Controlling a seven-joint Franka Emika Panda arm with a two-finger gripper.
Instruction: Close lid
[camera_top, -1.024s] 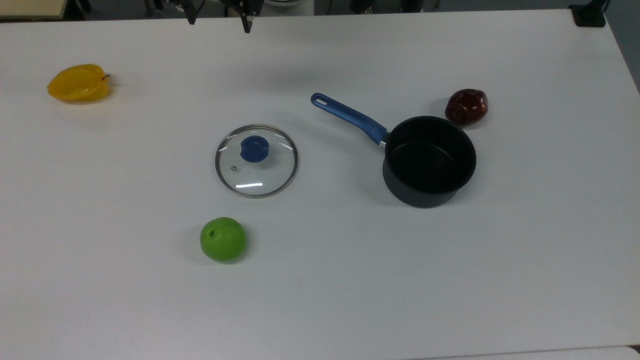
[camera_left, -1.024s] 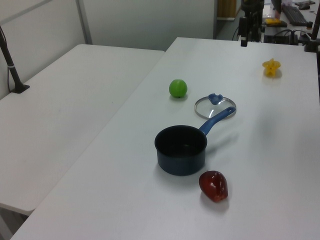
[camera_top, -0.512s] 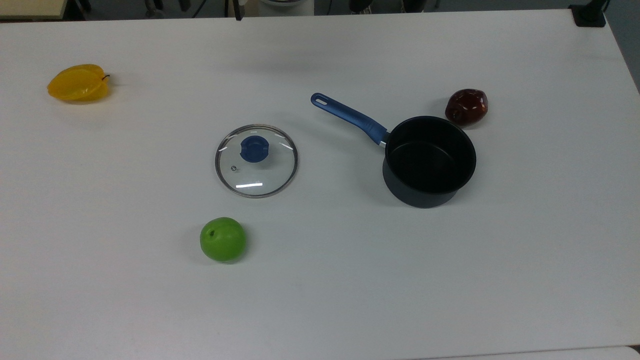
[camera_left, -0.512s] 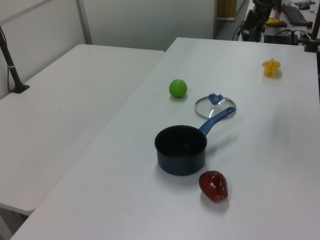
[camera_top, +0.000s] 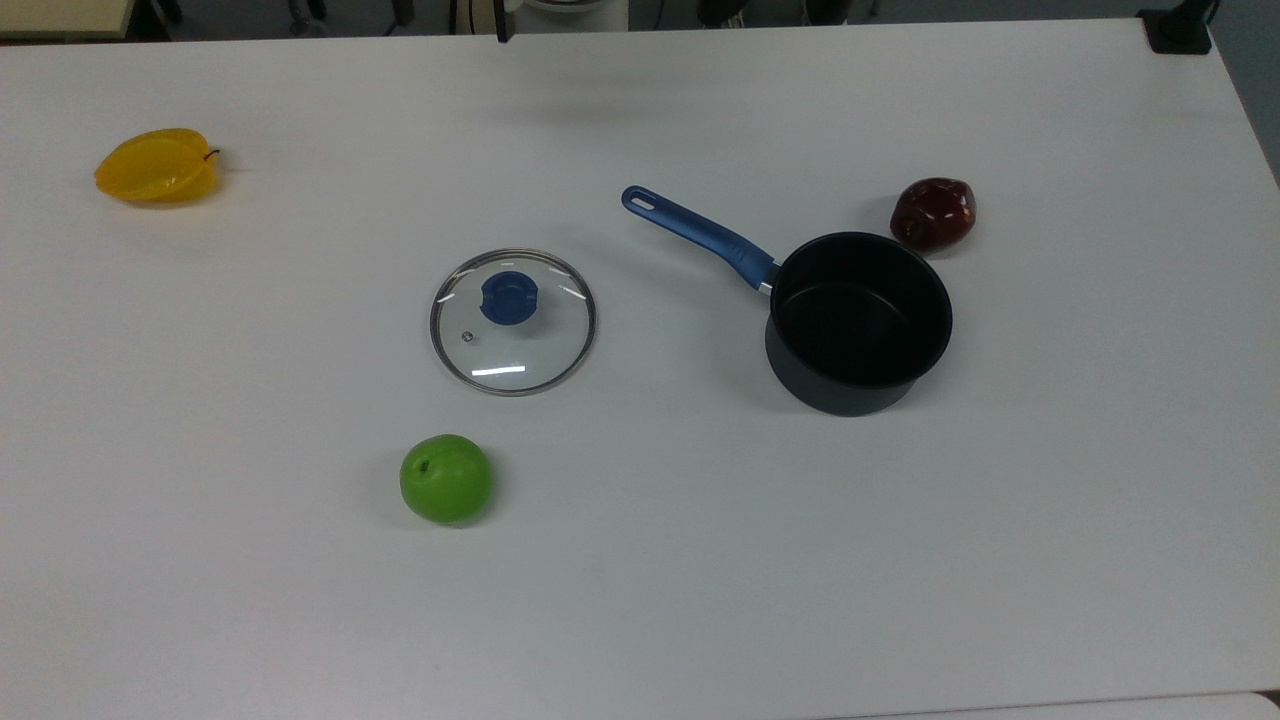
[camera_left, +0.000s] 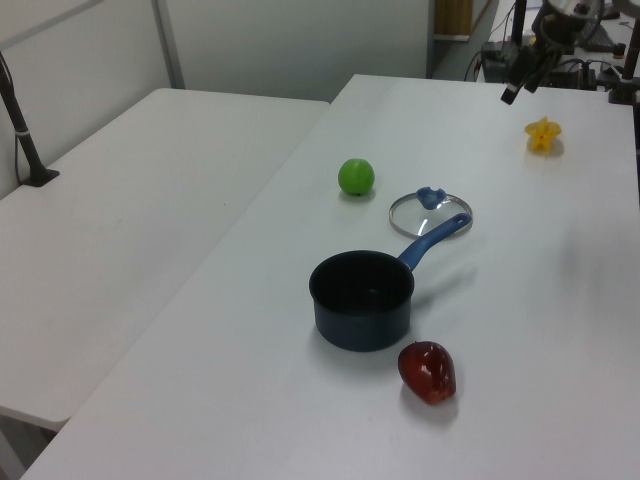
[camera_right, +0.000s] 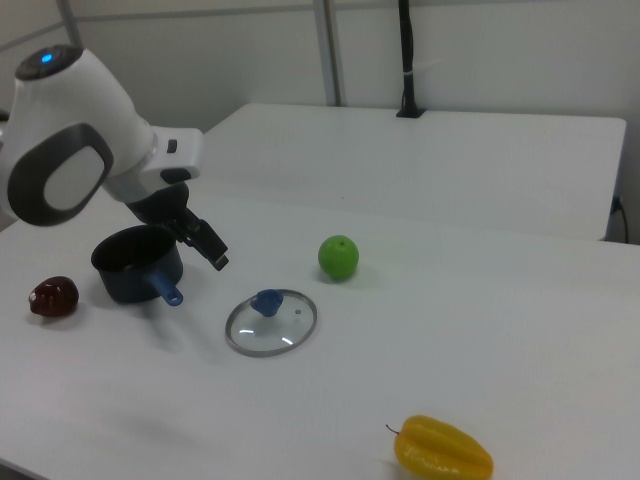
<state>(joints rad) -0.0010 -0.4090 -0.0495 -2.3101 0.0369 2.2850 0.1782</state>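
One glass lid (camera_top: 513, 321) lies flat mid-table (camera_top: 640, 600), apart from the open saucepan (camera_top: 858, 322), while the pincer (camera_right: 205, 246) hangs above, fully open.

The arm (camera_right: 70, 165) hangs raised, its gripper (camera_right: 205, 243) tilted downward.

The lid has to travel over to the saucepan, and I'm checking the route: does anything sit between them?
Nothing visible does. The lid lies flat on the table, apart from the saucepan. Only the saucepan's blue handle reaches toward the gap; the green apple and dark red fruit sit off to the sides.
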